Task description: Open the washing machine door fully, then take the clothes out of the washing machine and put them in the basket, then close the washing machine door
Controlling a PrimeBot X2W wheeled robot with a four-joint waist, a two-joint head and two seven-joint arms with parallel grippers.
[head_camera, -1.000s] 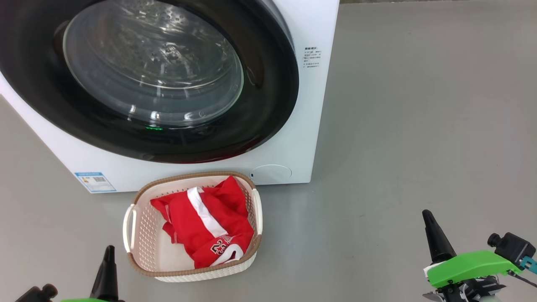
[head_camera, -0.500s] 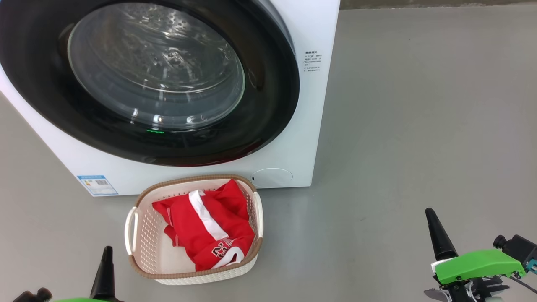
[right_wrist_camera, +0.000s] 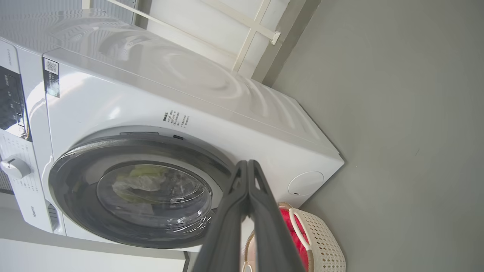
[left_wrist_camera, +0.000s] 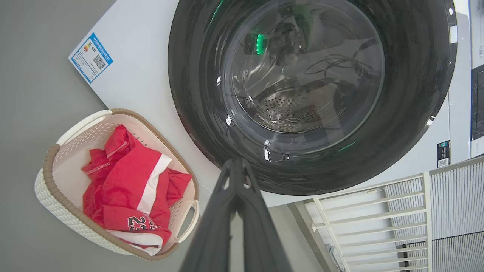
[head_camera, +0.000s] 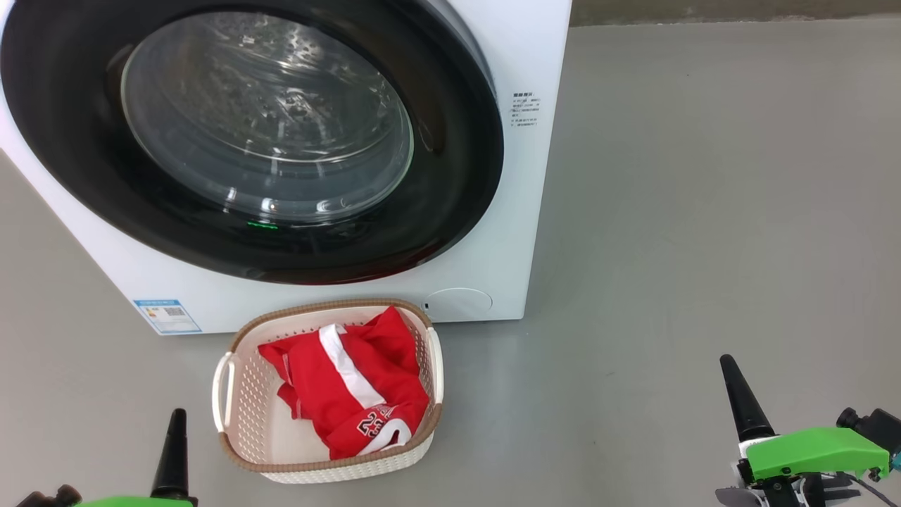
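The white washing machine stands on the floor with the washing machine door shut flat against its front, black rim around clear glass. In front of it sits the basket, holding the clothes, a red garment with a white stripe. My left gripper is shut and empty at the lower left, just left of the basket. At the lower right my right gripper is shut and empty, well apart from the basket. The left wrist view shows the left gripper before the door, beside the basket and clothes.
Bare grey floor stretches to the right of the machine. A blue label and a round cover mark its lower front. A white railing stands beside the machine.
The whole head picture has slid down slightly, so the camera has moved. Door, basket and clothes keep their places. Both grippers stay shut, a little further apart in the picture.
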